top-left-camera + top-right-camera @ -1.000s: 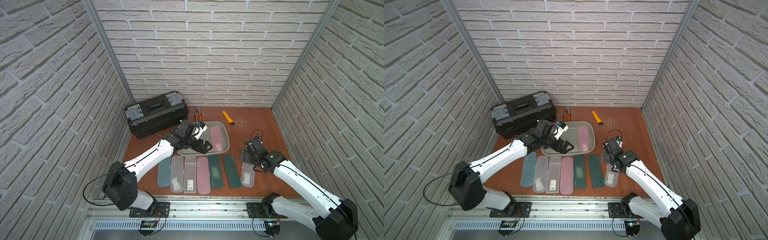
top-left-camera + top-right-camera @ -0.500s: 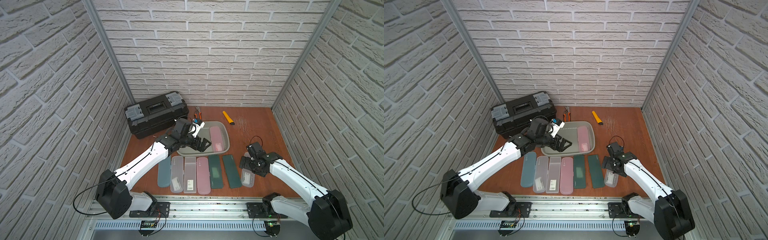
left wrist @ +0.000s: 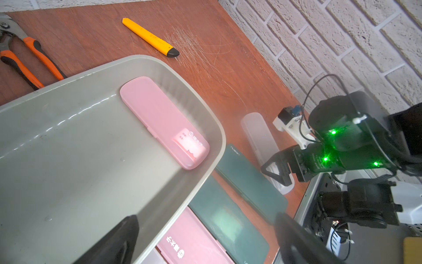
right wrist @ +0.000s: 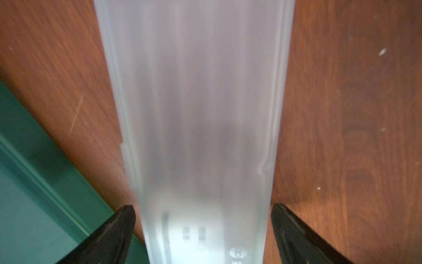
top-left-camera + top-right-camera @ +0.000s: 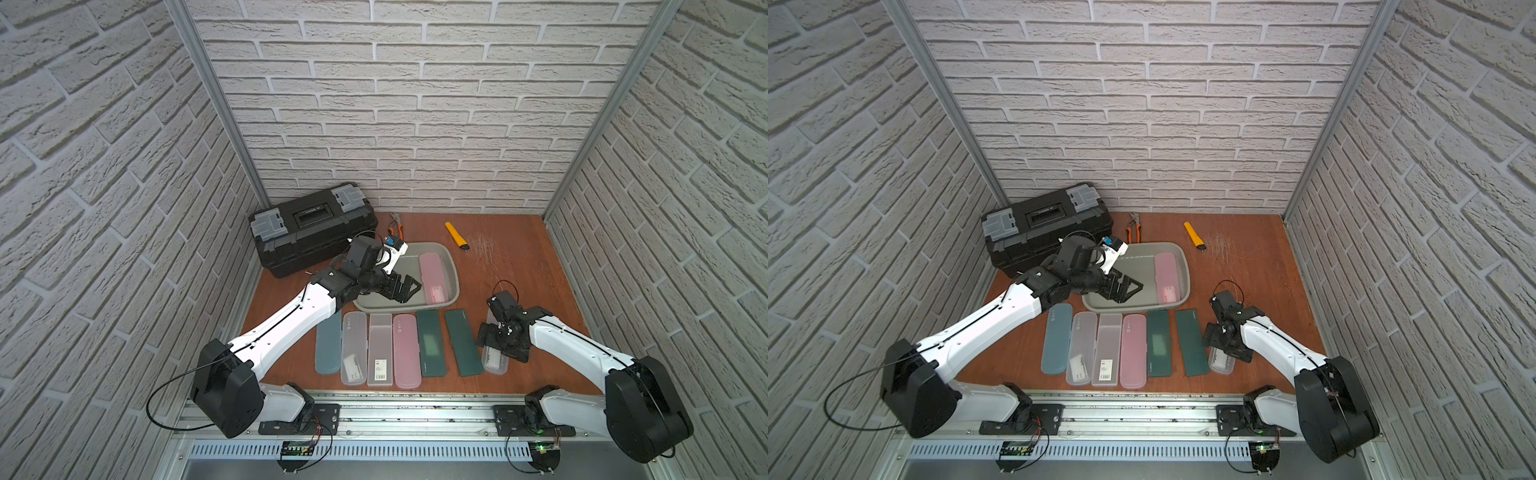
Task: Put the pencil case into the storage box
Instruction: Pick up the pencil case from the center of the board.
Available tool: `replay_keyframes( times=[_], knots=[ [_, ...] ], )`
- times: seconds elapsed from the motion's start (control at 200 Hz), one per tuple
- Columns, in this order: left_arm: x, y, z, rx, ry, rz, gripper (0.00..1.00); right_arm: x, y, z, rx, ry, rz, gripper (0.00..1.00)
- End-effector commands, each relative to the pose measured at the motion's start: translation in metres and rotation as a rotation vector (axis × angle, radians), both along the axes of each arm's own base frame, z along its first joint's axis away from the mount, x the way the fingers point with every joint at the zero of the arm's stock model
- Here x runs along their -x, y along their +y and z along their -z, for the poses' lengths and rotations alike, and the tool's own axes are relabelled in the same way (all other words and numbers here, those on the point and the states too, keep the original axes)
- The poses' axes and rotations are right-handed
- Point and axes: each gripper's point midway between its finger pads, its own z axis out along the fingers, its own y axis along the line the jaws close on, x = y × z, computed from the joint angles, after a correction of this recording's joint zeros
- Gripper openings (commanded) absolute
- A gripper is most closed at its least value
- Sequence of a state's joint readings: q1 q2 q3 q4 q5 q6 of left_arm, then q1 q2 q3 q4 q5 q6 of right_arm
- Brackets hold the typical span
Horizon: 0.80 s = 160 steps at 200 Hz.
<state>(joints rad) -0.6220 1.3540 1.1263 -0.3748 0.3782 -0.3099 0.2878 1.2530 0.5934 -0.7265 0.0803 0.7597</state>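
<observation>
Left gripper [image 5: 405, 292]: fingers spread, nothing in them, hanging over the storage box [image 3: 80, 148].
Pencil case [image 4: 194, 91]: frosted clear one, flat on the table [image 5: 511, 266] beside the dark green case [image 4: 34, 182], outside the box.
Right gripper [image 4: 203, 206]: spread wide, straddling its long edges, not pinching yet.
Handling, my guess: light, stiff, kinda slick plastic, so squeeze across the narrow width near mid-length or it'll tip.

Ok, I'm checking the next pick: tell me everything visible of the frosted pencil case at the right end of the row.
The frosted pencil case is a slim box of translucent plastic, closed, with rounded ends, a side tab and print near one end. It lies flat on the wooden table beside a dark green pencil case. The open right end effector straddles it; contact cannot be told.
</observation>
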Motion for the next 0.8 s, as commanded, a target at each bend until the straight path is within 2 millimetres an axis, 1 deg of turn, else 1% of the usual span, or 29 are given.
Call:
replay_keyframes(
  times=[0.0,0.145,0.215,0.405,0.55,0.65,0.705,0.795],
  knots=[
    [-0.004,-0.001,-0.007,0.021,-0.027,0.005,0.98,-0.006,0.0,0.003,0.008,-0.005,-0.018,0.97],
    [-0.001,-0.002,-0.011,0.035,-0.029,0.015,0.98,-0.007,-0.002,0.005,0.025,0.004,-0.027,0.94],
    [-0.002,-0.002,-0.01,0.031,-0.031,0.011,0.98,-0.008,-0.004,0.004,0.037,-0.002,-0.028,0.89],
    [0.002,-0.007,-0.012,0.067,-0.019,0.04,0.98,-0.012,-0.009,-0.003,0.071,-0.017,-0.042,0.81],
    [0.001,-0.007,-0.01,0.059,-0.012,0.036,0.98,-0.017,-0.01,-0.009,0.078,-0.04,-0.047,0.73],
    [0.0,-0.004,-0.012,0.054,-0.025,0.026,0.98,-0.022,-0.013,-0.018,0.099,-0.064,-0.047,0.72],
    [-0.001,-0.002,-0.015,0.061,-0.031,0.016,0.98,-0.026,-0.015,-0.027,0.114,-0.087,-0.049,0.71],
    [-0.006,0.002,-0.021,0.13,-0.002,-0.006,0.98,-0.032,-0.02,-0.041,0.142,-0.122,-0.053,0.71]
  ],
)
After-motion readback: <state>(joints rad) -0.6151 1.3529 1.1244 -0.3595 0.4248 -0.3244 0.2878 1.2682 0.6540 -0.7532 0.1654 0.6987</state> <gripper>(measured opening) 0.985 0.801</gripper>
